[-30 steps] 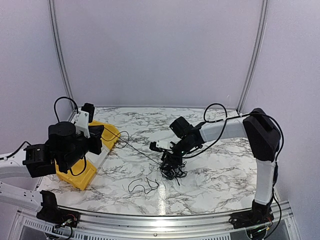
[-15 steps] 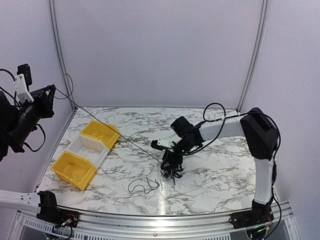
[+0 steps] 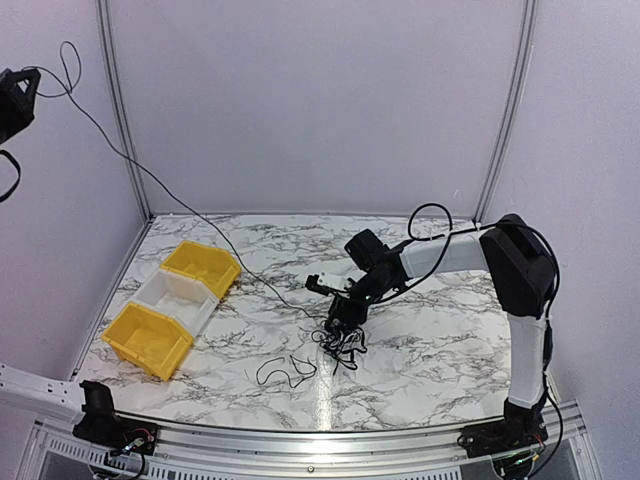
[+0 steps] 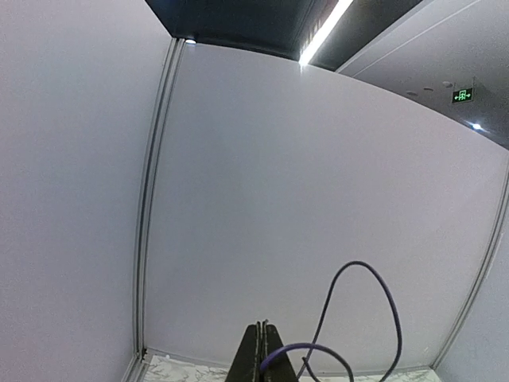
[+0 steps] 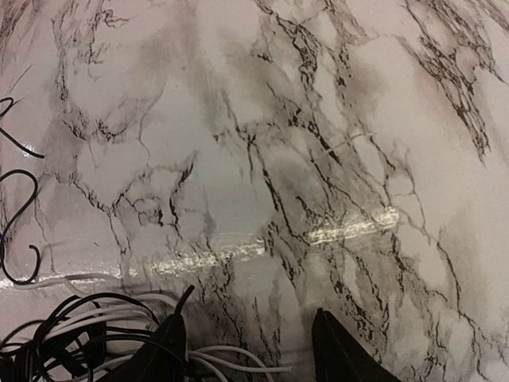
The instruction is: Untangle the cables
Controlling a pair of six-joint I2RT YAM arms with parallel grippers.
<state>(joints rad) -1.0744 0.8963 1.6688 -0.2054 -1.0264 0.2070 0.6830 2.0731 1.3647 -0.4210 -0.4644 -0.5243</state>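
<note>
A knotted clump of thin black cables (image 3: 340,338) lies mid-table. One long cable (image 3: 170,195) runs from it up to the far left, where my left gripper (image 3: 20,92) is raised high at the frame edge. In the left wrist view the left gripper (image 4: 263,328) is shut on this cable (image 4: 380,274), which loops to the right of the fingers. My right gripper (image 3: 340,308) sits just above the clump. In the right wrist view it (image 5: 250,350) is open, with its left finger (image 5: 169,350) among the cables (image 5: 75,326) and its right finger on bare table.
A separate loose cable (image 3: 285,370) lies in front of the clump, and also shows in the right wrist view (image 5: 17,211). Two yellow bins (image 3: 205,265) (image 3: 148,340) with a white bin (image 3: 178,295) between them stand at the left. The enclosure's walls stand behind and at both sides.
My left arm has swung up and far left from over the bins, drawing the long cable out of the clump. The clump has shifted slightly. The right gripper stays over it.
</note>
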